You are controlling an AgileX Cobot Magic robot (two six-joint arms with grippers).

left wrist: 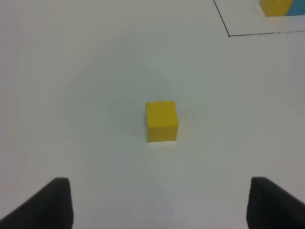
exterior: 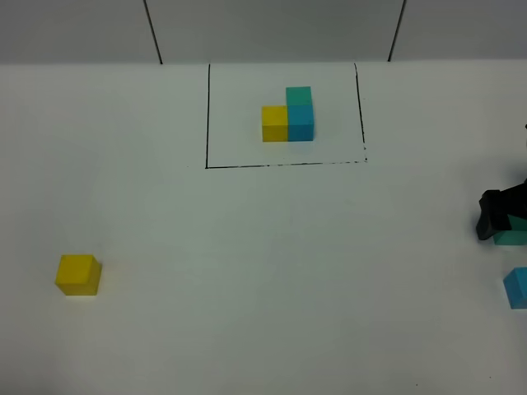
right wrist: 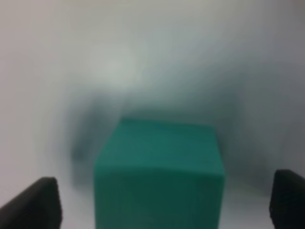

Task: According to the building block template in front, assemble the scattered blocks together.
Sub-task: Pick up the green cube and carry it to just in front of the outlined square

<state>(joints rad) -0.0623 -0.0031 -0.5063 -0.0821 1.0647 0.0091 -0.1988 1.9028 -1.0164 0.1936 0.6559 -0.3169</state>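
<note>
Since the three scattered blocks are seen lying apart on the bench (exterior: 247, 288), the assembly is judged barely begun: no two cubes are joined. The building block template (exterior: 288, 115) is set at the far middle, yellow beside blue, with teal-green either on or behind the blue; which cannot be told. The yellow cube (exterior: 78, 274) is placed alone at the near left, well apart from the others. The teal-green cube (exterior: 512, 238) and the sky-blue cube (exterior: 517, 288) are found near each other at the right edge, both partly cut off in the high view.

The left pincer (left wrist: 159, 205) is held wide open and empty, with the yellow cube ahead of it. The right pincer (right wrist: 160, 202) is spread around the teal-green cube, its jaws parted and no contact visible. All gathering and joining is left to do.

No real container is shown; the black drawn rectangle (exterior: 207, 115) encloses only the template.
</note>
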